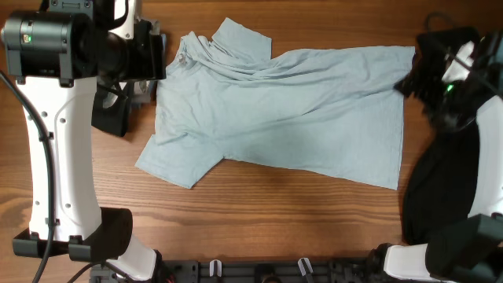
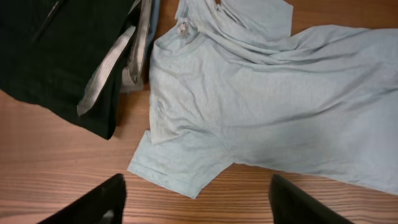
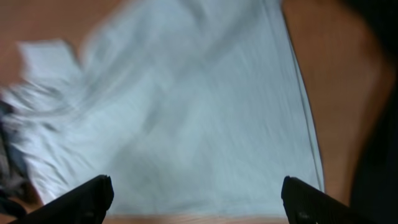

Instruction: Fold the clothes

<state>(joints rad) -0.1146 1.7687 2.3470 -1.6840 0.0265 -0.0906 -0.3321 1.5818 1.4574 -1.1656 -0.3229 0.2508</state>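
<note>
A large light blue shirt [image 1: 291,110] lies spread across the wooden table, collar [image 1: 185,51] at the far left and hem at the right. My left gripper [image 2: 196,186] hangs open near the shirt's collar, holding nothing. Above the hem end of the shirt [image 3: 199,112], my right gripper [image 3: 196,186] is open and empty; that view is blurred. A stack of dark and grey folded garments [image 2: 56,56] sits left of the collar. A black garment [image 1: 440,189] lies at the right edge.
The left arm's white column [image 1: 59,157] stands along the table's left side. The right arm [image 1: 471,86] is over the far right corner. Bare wood [image 1: 275,212] runs along the front, with black fixtures [image 1: 259,271] at the front edge.
</note>
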